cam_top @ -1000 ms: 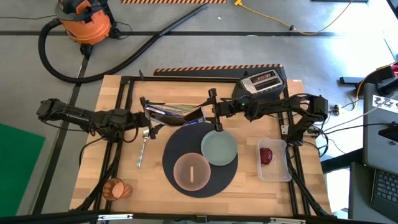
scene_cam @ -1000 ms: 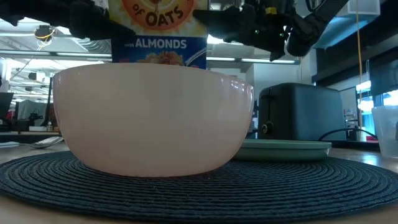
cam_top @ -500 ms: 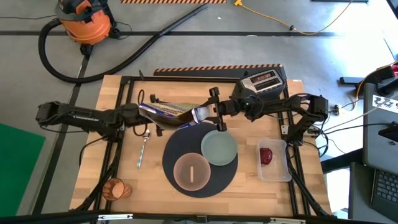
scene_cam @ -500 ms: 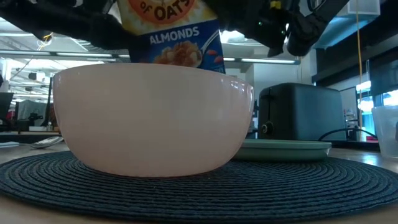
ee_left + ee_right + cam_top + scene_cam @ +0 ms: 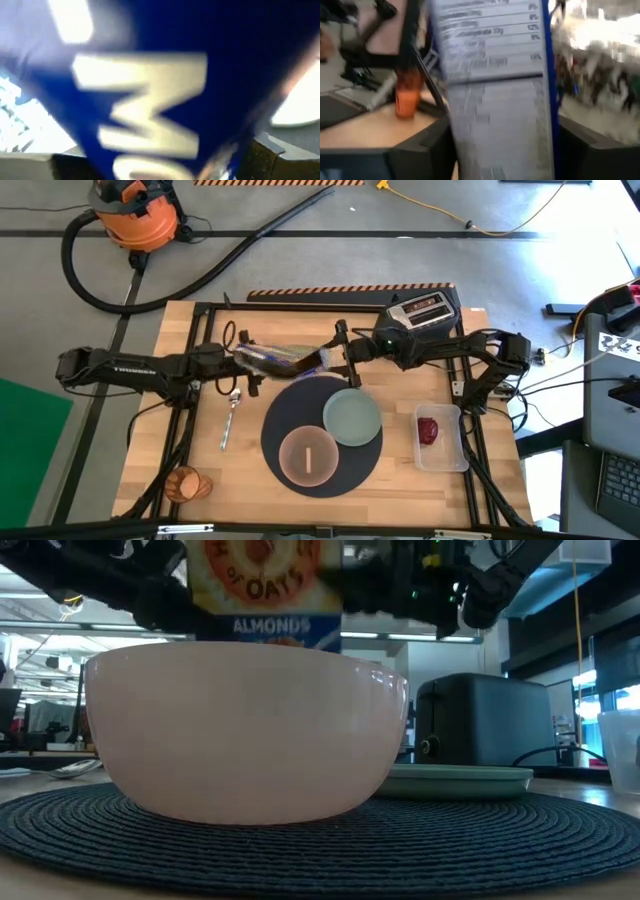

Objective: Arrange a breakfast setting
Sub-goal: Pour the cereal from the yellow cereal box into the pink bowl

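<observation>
A blue cereal box (image 5: 280, 357) (image 5: 265, 585) hangs in the air over the far edge of the round dark-grey mat (image 5: 285, 412). My right gripper (image 5: 332, 360) is shut on the box's right end. My left gripper (image 5: 238, 362) is at its left end, and the box fills the left wrist view (image 5: 150, 100). The pink bowl (image 5: 307, 455) and the pale green plate (image 5: 352, 418) sit on the mat. The metal spoon (image 5: 229, 420) lies on the wood left of the mat. The orange cup (image 5: 188, 483) lies near the near left corner. My right gripper pinches the cereal box between its two fingers at the end with the nutrition panel (image 5: 495, 115), one finger (image 5: 420, 155) on each broad face. It comes in level from the table's right. The box is lifted clear of the table, upright in the low view.
The black toaster (image 5: 425, 310) (image 5: 480, 720) stands at the far right. A clear container (image 5: 447, 455) right of the mat holds the red apple (image 5: 428, 429). Bare wood lies at the near left and near right of the mat.
My left gripper has gone toward the table's right and far side, up to the cereal box's left end. In the low view the box tipped to one side and now stands straight again, still held in the air.
</observation>
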Robot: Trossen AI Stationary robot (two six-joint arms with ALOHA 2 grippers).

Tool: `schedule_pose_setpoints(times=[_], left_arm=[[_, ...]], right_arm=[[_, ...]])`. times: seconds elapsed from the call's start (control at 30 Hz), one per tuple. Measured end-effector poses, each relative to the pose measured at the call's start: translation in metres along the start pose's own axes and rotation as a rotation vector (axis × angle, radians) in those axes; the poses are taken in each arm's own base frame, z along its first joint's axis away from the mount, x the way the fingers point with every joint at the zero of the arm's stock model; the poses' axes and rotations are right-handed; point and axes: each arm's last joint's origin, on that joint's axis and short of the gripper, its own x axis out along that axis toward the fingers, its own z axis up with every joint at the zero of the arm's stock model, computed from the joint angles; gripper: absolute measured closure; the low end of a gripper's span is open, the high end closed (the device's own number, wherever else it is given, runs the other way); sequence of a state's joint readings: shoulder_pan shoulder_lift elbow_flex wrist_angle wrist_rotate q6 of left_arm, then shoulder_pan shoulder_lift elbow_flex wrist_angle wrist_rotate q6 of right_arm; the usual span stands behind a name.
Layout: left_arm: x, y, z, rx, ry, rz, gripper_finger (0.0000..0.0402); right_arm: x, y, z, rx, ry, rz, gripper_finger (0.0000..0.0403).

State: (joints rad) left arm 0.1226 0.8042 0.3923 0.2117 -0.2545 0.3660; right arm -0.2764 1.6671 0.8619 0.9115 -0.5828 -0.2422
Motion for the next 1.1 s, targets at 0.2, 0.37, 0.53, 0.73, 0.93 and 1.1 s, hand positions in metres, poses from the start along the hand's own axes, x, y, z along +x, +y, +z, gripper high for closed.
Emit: schedule_pose_setpoints(times=[0.2, 0.37, 0.53, 0.73, 0.93, 1.1], left_arm=[[-0.009, 0.010, 0.019, -0.065, 0.065, -0.014, 0.0138], [-0.010, 0.016, 0.040, -0.080, 0.012, -0.070, 0.0138], [-0.011, 0.018, 0.050, -0.113, -0.003, -0.068, 0.0138], [-0.014, 0.017, 0.056, -0.150, -0.026, -0.088, 0.0128], [-0.021, 0.017, 0.059, -0.155, -0.056, -0.120, 0.0077], [-0.033, 0.022, 0.061, -0.206, -0.080, -0.102, 0.0032]], right_arm=[[0.003, -0.006, -0.008, 0.070, 0.139, -0.006, 0.0087], [0.016, -0.001, 0.004, 0.014, 0.107, 0.012, 0.0072], [0.019, -0.002, 0.011, 0.010, 0.079, 0.026, 0.0125], [0.017, -0.005, 0.013, 0.049, 0.034, 0.073, 0.0215], [0.018, -0.005, 0.018, 0.052, -0.022, 0.104, 0.0217], [0.017, -0.008, 0.022, 0.023, -0.069, 0.094, 0.0214]])
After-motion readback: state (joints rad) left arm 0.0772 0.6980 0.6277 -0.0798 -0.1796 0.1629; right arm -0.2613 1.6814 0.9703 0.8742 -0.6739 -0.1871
